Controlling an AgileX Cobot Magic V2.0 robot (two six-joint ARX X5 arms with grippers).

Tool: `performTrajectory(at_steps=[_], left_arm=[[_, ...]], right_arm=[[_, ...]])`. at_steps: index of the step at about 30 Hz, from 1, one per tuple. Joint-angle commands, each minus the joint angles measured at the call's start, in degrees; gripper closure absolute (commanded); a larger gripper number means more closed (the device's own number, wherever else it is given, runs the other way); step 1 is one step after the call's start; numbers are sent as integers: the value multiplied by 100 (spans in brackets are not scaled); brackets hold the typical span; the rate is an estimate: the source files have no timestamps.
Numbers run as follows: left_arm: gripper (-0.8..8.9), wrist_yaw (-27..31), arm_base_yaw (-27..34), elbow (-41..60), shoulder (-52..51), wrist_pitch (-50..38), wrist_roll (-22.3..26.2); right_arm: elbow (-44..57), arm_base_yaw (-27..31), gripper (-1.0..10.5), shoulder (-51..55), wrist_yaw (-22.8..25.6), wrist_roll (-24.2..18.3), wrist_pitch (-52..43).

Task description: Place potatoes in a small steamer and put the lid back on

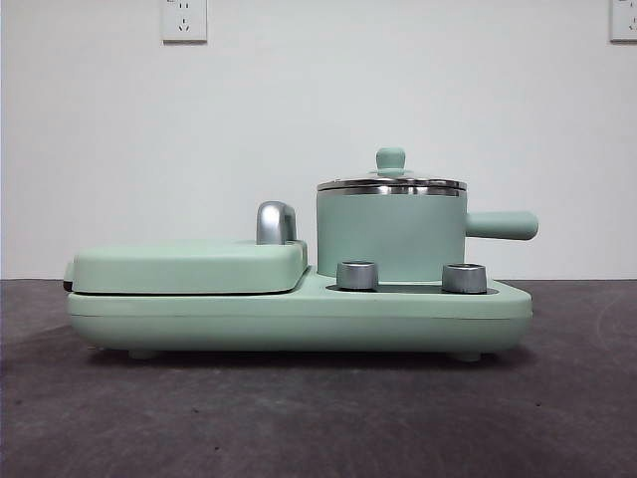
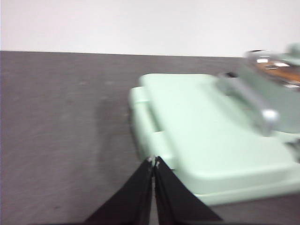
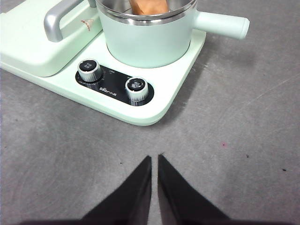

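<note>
The mint-green small steamer [image 1: 390,234] stands on the right of the appliance, its stubby handle [image 1: 503,225] pointing right. The glass lid [image 1: 390,185] with its green knob [image 1: 390,159] sits on the steamer's rim. The orange-brown potato [image 3: 149,5] lies inside the steamer [image 3: 147,42], and it shows blurred through the lid in the left wrist view [image 2: 277,70]. My left gripper [image 2: 153,160] is shut and empty, beside the griddle end of the appliance. My right gripper [image 3: 154,157] is shut and empty, above the table in front of the dials. Neither arm shows in the front view.
The flat mint-green griddle cover [image 1: 189,264] with a chrome handle [image 1: 277,221] fills the appliance's left half. Two steel dials [image 1: 357,275] [image 1: 464,277] stand in front of the steamer. The appliance base [image 1: 299,319] rests on a dark grey table.
</note>
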State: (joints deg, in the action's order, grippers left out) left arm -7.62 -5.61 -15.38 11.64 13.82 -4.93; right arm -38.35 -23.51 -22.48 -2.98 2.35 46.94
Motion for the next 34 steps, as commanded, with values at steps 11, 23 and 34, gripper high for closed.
performTrajectory(at_steps=[11, 23, 34], left_arm=[[808, 173, 721, 1464, -1150, -1019, -9], [807, 168, 713, 1464, -1141, -1045, -15], [807, 168, 713, 1464, -1141, -1045, -15]], right_arm=[[-35, -24, 929, -11, 4, 20, -103], [-35, -24, 929, -11, 4, 20, -109], [2, 52, 929, 28, 219, -149, -291]])
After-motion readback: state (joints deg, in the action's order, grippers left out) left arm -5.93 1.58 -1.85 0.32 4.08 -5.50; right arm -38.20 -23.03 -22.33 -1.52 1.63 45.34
